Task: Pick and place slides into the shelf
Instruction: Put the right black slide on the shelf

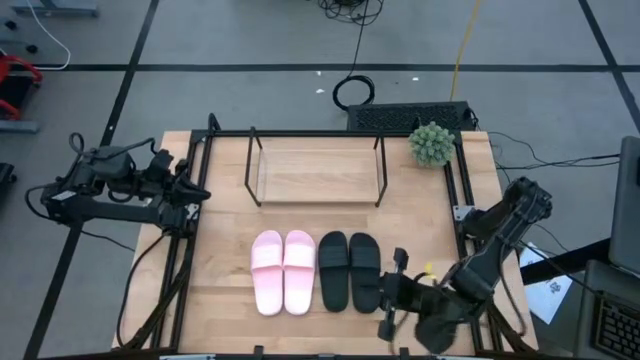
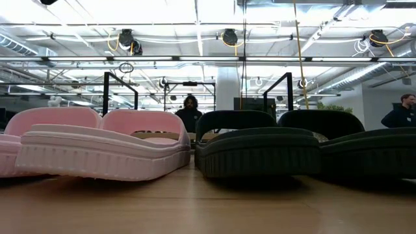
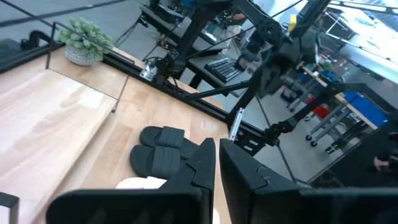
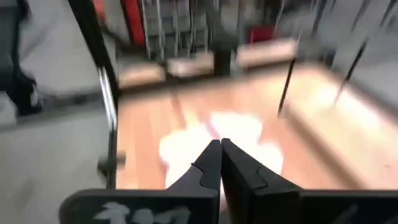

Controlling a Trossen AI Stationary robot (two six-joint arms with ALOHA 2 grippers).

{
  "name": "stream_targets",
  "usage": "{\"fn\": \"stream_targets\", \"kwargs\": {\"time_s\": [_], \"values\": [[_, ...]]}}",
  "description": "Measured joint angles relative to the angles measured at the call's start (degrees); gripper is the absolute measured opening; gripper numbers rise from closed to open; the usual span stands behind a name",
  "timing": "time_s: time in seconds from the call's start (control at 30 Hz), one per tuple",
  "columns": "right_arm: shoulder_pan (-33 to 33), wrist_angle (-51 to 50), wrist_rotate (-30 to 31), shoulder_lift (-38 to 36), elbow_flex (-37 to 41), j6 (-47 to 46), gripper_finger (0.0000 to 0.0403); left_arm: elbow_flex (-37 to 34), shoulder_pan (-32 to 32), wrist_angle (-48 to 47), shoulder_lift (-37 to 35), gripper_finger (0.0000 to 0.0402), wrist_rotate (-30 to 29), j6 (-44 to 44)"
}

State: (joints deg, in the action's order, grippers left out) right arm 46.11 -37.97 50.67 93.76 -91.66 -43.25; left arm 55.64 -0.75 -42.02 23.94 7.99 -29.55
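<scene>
Two pairs of slides lie side by side, soles down, on the near half of the wooden table: the pale pink pair [image 1: 283,270] [image 2: 97,146] on the left and the black pair [image 1: 350,270] [image 2: 260,146] [image 3: 161,152] on the right. The shelf [image 1: 317,172], black rods around a light board, stands behind them toward the far edge with nothing on its board. My left gripper [image 1: 198,190] [image 3: 216,155] is shut and waits at the table's left edge. My right gripper [image 1: 390,293] [image 4: 221,149] is shut and hovers just right of the black pair, pointing toward the slides.
A small potted plant [image 1: 432,145] [image 3: 84,40] sits at the table's far right corner. Black frame rails run along the left and right table edges [image 1: 463,190]. Bare wood lies between the slides and the shelf. People [image 2: 190,110] stand in the room beyond.
</scene>
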Motion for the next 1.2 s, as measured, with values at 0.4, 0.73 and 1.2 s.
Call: {"fn": "stream_targets", "kwargs": {"time_s": [0.4, 0.73, 1.2], "values": [[-6.38, -12.86, -26.56, 7.87, 0.11, -9.40, 0.0000, -0.02, 0.00, -0.31, -0.02, 0.0024, -2.66, 0.56], [-6.69, -28.77, -24.01, 10.49, 0.13, -20.43, 0.0000, -0.02, 0.00, -0.29, 0.00, 0.0024, -5.09, 0.89], [-6.69, -26.50, -28.79, 10.44, 0.15, -20.52, 0.0000, -0.04, 0.00, -0.28, -0.02, 0.0024, -5.14, 2.51]]}}
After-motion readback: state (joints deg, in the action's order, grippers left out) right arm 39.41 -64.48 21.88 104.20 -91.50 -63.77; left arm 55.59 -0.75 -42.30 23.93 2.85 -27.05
